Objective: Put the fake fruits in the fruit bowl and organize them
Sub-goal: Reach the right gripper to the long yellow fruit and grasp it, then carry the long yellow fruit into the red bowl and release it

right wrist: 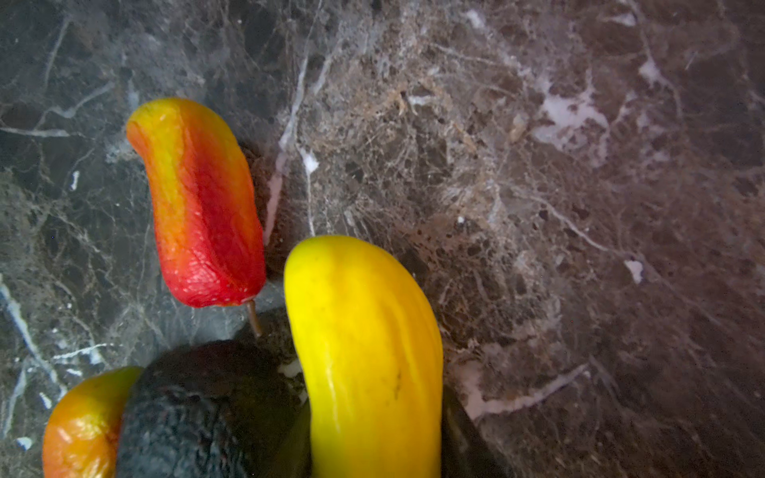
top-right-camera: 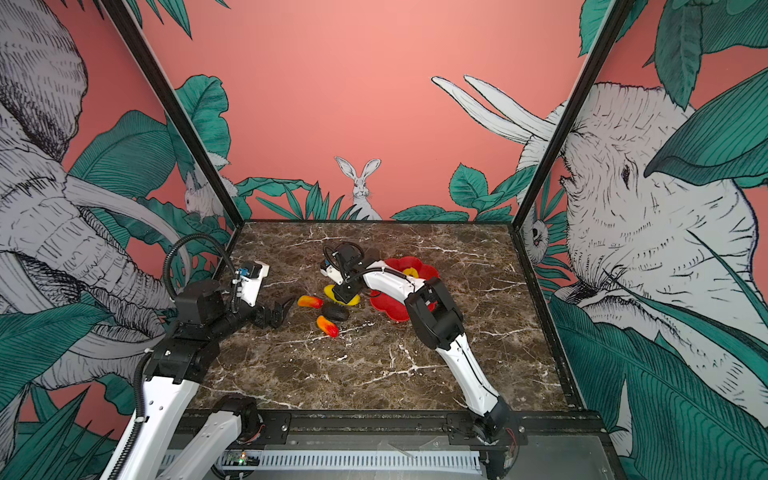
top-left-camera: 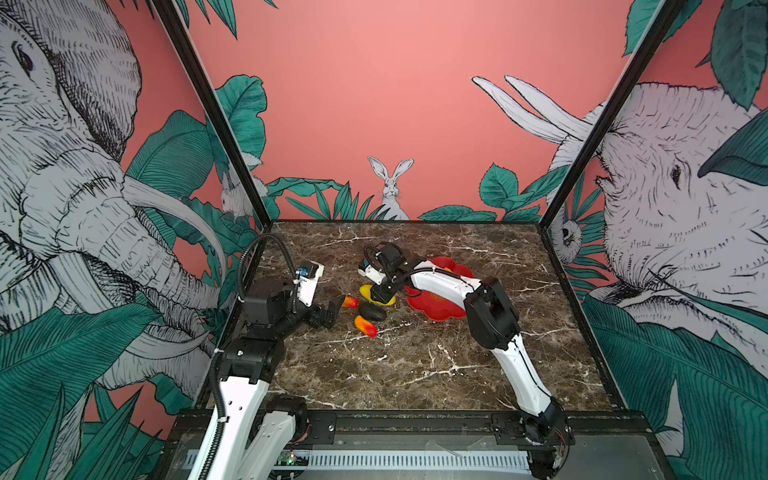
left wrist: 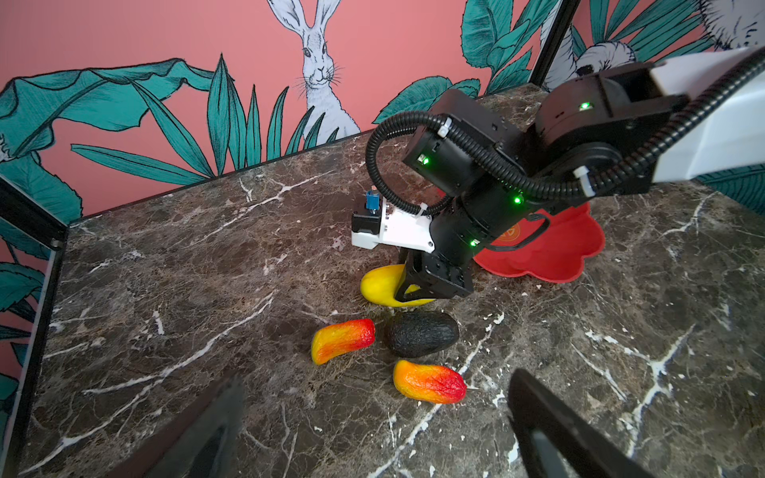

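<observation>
Right gripper, mid-frame in a top view, pinches the long yellow fruit lying on the marble. Best to lift straight up, clearing the black oval beside it, then carry it right to the bowl.

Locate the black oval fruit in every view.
Top view: black oval fruit near centre, left of the fruit bowl.
Top view: same place.
Left wrist: beside the orange-red fruits.
Right wrist: cut off at the picture's edge.
Shared landmark: the long yellow fruit right beside it.
</observation>
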Motion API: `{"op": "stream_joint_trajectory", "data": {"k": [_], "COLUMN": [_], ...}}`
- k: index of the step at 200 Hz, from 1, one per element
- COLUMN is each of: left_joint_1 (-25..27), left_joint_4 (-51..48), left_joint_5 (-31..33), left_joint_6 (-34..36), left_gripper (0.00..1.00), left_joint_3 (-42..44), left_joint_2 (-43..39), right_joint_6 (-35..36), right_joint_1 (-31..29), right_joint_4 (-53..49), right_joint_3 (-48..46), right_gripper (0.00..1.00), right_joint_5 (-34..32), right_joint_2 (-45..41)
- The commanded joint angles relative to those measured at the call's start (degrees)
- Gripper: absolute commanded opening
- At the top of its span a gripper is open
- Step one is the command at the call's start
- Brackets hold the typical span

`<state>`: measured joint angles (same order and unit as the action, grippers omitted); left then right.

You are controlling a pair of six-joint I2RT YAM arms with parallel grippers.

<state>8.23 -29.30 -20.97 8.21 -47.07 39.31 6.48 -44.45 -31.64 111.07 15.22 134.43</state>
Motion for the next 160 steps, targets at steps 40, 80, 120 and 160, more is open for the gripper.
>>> {"op": "stream_joint_trajectory", "data": {"k": [40, 80, 120, 160], "left_joint_1": [0.0, 0.1, 0.0, 0.0], "left_joint_4": [0.1, 0.2, 0.3, 0.2], "left_joint_5": [-0.3, -0.5, -0.7, -0.5], "left_joint_6": [0.9, 0.9, 0.8, 0.8], "left_gripper": [1.0, 1.0, 1.0, 1.0], "left_joint_3": [0.0, 0.0, 0.0, 0.1], "left_joint_2": [-0.5, -0.8, -0.9, -0.9], "right_joint_6": [-1.7, -6.8, -9.4, -13.1], "right_joint_1": [1.9, 6.7, 9.8, 13.2], "right_joint_4": [0.2, 1.2, 1.9, -0.2], "right_joint_3": [-6.0, -16.9, -27.2, -35.0], "right_gripper": [0.31, 0.3, 0.3, 0.29], "right_joint_5": [-5.2, -10.2, -14.3, -18.0], "right_joint_2": [-15.3, -26.5, -33.1, -41.2]}}
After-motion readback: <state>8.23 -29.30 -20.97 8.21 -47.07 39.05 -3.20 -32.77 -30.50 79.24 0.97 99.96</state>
